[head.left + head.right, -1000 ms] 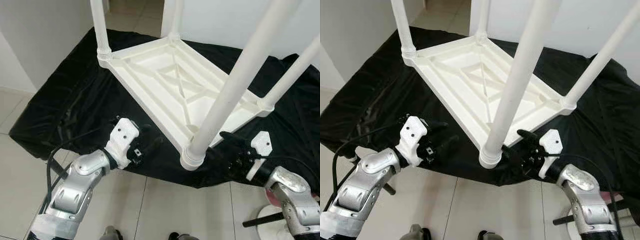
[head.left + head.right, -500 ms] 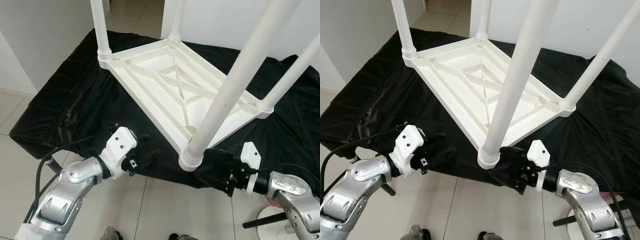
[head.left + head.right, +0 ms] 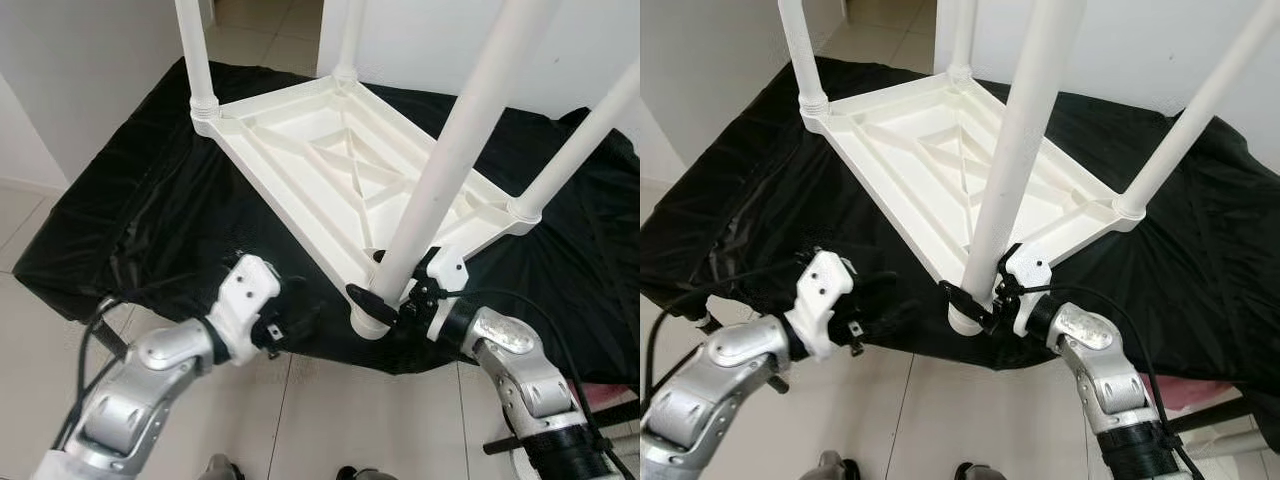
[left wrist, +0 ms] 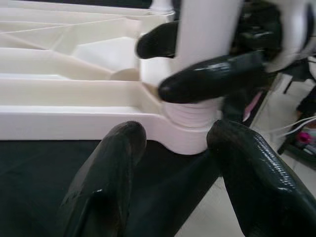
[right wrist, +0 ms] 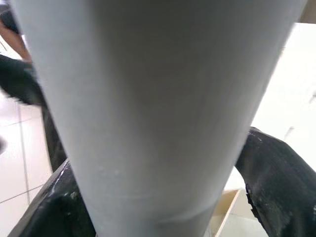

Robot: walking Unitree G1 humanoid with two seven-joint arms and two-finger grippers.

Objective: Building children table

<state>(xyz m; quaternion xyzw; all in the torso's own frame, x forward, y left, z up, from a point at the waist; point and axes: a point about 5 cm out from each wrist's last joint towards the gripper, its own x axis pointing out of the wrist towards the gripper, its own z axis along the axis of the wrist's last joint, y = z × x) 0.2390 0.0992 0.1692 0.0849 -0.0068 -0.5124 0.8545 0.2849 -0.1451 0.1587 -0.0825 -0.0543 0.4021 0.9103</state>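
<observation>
Right gripper has its fingers clamped around the near table leg, low at its base, centre frame. That leg's long axis runs up toward the upper right, away from the upturned white tabletop on the black cloth. Left gripper, fingers apart, hovers lower left, farther off.

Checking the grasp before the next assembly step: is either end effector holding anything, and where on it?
The right end effector grips the nearest white table leg just above its base collar. The left end effector is open, holding nothing.
</observation>
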